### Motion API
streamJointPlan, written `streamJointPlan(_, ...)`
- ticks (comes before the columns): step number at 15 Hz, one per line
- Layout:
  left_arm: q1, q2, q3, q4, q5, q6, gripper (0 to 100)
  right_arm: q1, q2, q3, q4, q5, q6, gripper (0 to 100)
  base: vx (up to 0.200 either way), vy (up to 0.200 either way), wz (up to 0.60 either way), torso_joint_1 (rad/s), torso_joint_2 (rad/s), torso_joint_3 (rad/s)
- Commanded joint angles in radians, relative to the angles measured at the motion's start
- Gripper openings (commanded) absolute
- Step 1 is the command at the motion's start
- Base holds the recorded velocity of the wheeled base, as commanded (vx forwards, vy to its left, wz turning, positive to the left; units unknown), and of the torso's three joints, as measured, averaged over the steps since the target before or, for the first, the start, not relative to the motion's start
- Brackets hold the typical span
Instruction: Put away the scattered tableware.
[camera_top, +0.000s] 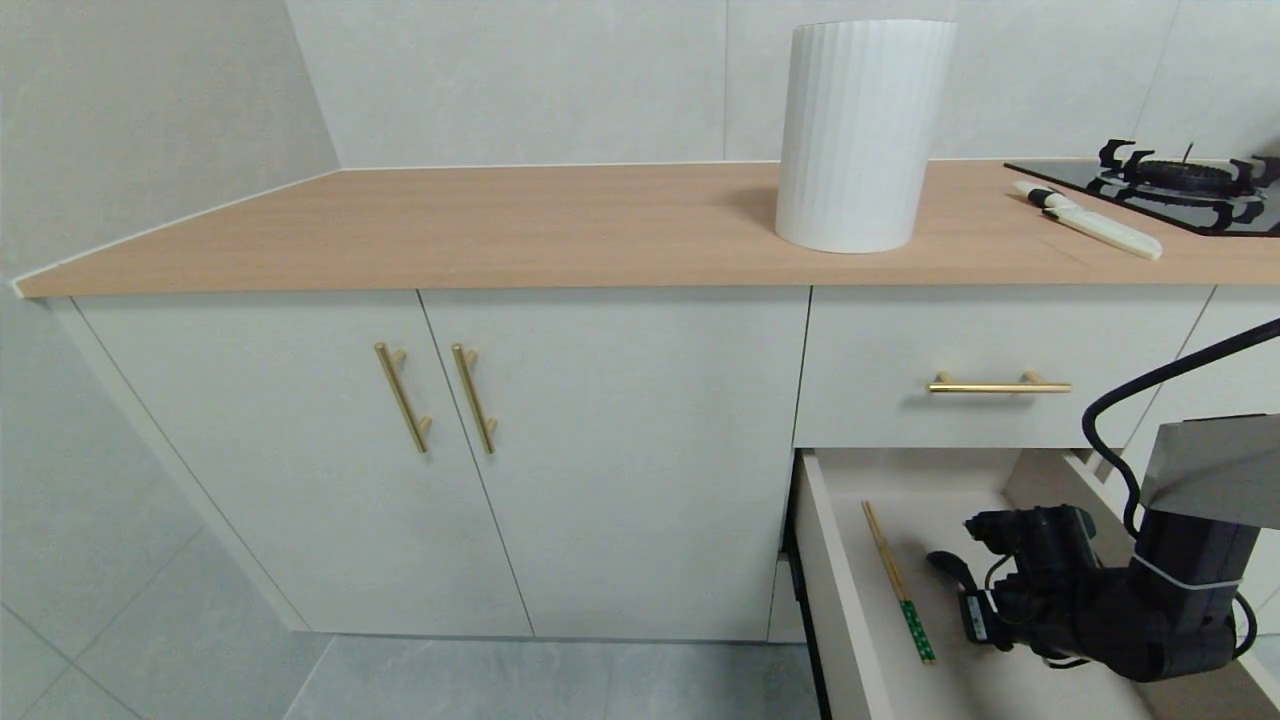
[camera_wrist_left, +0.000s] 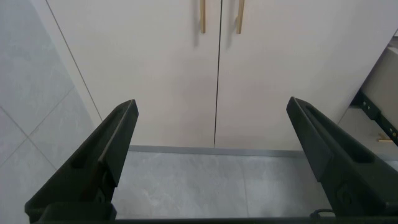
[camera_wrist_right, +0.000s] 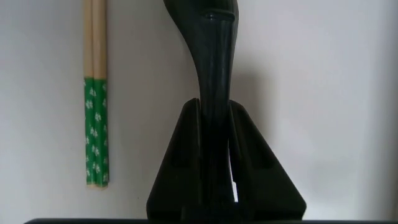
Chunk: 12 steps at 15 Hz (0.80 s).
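Black spoon (camera_wrist_right: 211, 56) clenched by right end effector (camera_wrist_right: 214, 111) hangs beside chopsticks (camera_wrist_right: 95, 93); left end effector (camera_wrist_left: 211, 109) released.

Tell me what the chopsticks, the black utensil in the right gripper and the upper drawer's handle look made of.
Chopsticks: probably bamboo or wood, with a pale matte grain and green patterned ends.
Black utensil: likely plastic, smooth with a soft sheen, though it could be lacquered.
Drawer handle: metal, with a brushed gold shine.
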<state>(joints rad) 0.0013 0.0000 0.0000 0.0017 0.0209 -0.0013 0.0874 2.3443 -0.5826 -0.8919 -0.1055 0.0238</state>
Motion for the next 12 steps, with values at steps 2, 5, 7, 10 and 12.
streamJointPlan(2, 0.0, 0.0, 0.0, 0.0, 0.001, 0.0, 100, 0.0, 0.015, 0.001, -0.004, -0.005, 0.001, 0, 0.0, 0.0, 0.0, 0.0, 0.0, 0.0)
streamJointPlan(5, 0.0, 0.0, 0.0, 0.0, 0.001, 0.0, 100, -0.002, -0.005, 0.003, -0.005, -0.005, 0.005, 100, 0.0, 0.0, 0.0, 0.0, 0.0, 0.0)
streamJointPlan(7, 0.0, 0.0, 0.0, 0.0, 0.001, 0.0, 100, -0.002, -0.077, 0.024, -0.004, -0.003, 0.007, 100, 0.0, 0.0, 0.0, 0.0, 0.0, 0.0)
streamJointPlan(10, 0.0, 0.0, 0.0, 0.0, 0.001, 0.0, 100, -0.003, -0.316, 0.096, 0.01, -0.002, 0.007, 100, 0.0, 0.0, 0.0, 0.0, 0.0, 0.0)
streamJointPlan(12, 0.0, 0.0, 0.0, 0.0, 0.001, 0.0, 100, 0.0, -0.543, 0.145, 0.117, -0.002, 0.005, 100, 0.0, 0.0, 0.0, 0.0, 0.0, 0.0)
